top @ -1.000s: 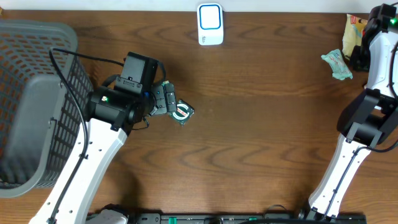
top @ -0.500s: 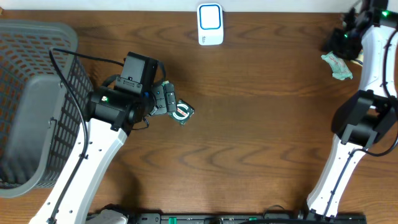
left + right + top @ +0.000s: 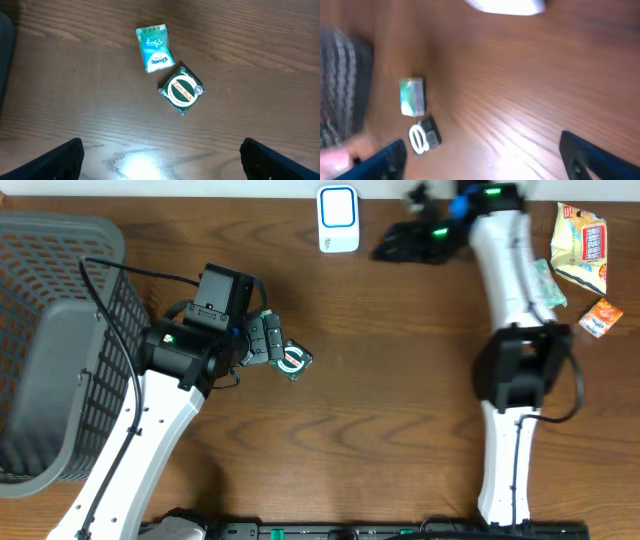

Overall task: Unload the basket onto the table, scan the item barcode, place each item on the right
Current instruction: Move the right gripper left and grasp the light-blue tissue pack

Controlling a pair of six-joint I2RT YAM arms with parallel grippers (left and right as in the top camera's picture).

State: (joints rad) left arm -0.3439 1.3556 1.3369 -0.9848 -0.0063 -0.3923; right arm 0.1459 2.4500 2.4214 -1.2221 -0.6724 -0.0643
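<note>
Tin (image 3: 181, 91) and pack (image 3: 154, 48) are framed beneath the spread, empty left tool (image 3: 162, 167), seemingly for picking; right tool (image 3: 487, 160) is spread, empty too.

Green tin (image 3: 181, 90); teal, seemingly white-lettered packet (image 3: 154, 48)

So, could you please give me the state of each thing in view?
Left gripper: open, empty.
Right gripper: open, empty.
Tin: flat on the table, label up.
Tissue pack: flat, beside the tin.
Scanner: at the far edge, no item at it.
</note>
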